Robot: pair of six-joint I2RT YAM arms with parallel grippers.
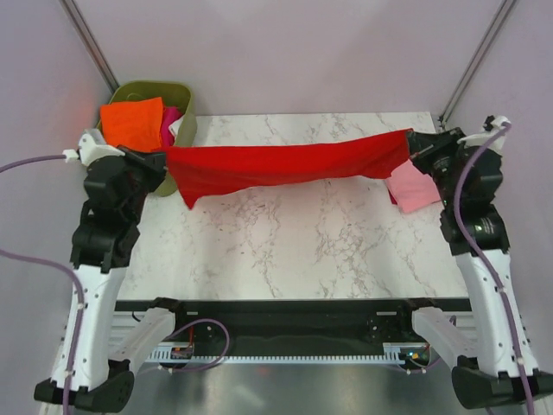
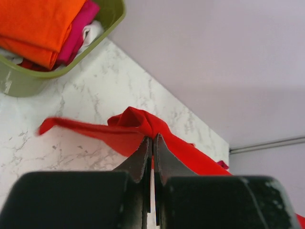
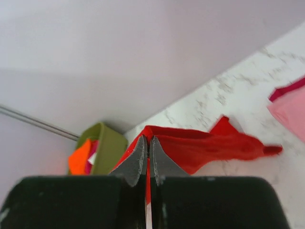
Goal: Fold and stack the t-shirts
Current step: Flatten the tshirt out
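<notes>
The left end effector [image 2: 152,139] is clenched on one end of a bright red t-shirt [image 1: 285,164], its two dark fingers pressed together with a bunched fold of the cloth pinched between their tips. Across the white marble surface [image 1: 285,251], the right end effector [image 3: 148,139] grips the shirt's other end in the same way, jaws closed tight on a ridge of red fabric. Between the two arms the red t-shirt hangs stretched in a long band over the far half of the surface, sagging slightly in the middle, with one corner drooping lower near the left arm; whether that corner touches the marble cannot be told. A light pink t-shirt [image 1: 413,188] lies flat on the surface at the far right, just beside the right arm and partly under the red shirt's right end, a strip of darker pink trim showing along its edge in the right wrist view. At the far left corner an olive-green tub [image 1: 186,121] stands beside the left arm, holding a folded orange cloth [image 1: 131,123] on top, a magenta cloth [image 2: 78,28] beneath it and a bit of white cloth [image 2: 90,33] at the rim.
</notes>
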